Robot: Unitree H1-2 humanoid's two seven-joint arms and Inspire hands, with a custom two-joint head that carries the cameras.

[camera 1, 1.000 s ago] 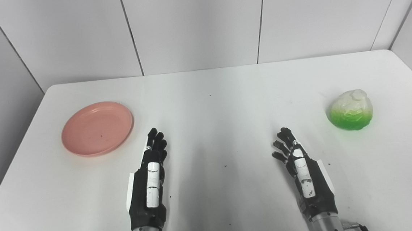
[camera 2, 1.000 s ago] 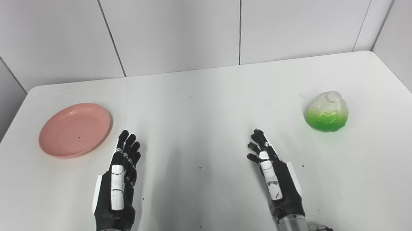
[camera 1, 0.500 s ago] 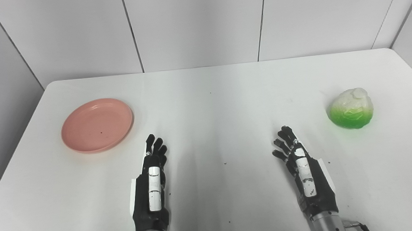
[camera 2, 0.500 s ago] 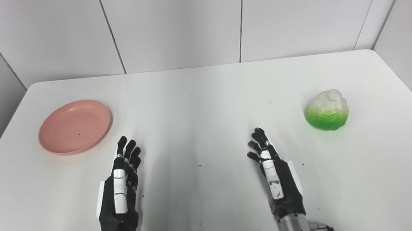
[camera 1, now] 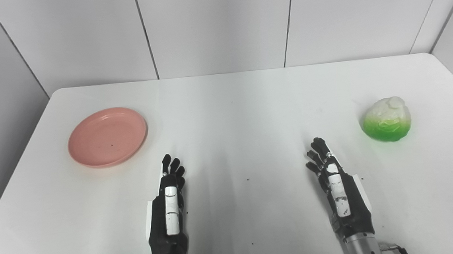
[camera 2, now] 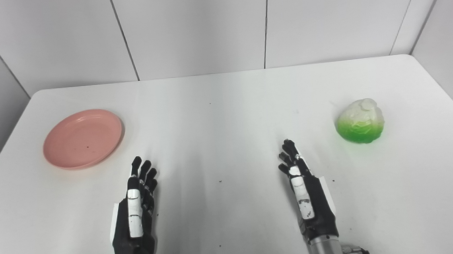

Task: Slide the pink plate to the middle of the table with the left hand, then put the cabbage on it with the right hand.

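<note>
With both the left hand (camera 1: 167, 210) and right hand (camera 1: 340, 192) empty, fingers extended, a careless push could send the far-left plate (camera 1: 107, 137) off the table (camera 1: 233, 114), leaving the cabbage (camera 1: 387, 125) stranded.

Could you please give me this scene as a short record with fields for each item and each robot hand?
pink plate: empty, flat on the table's left side, not yet at the middle
cabbage: on the table's right side, untouched
left robot hand: open, holding nothing, near the front edge, short of the plate
right robot hand: open, holding nothing, near the front edge, short of the cabbage
table: white, bare in the middle
task progress: neither step started
</note>
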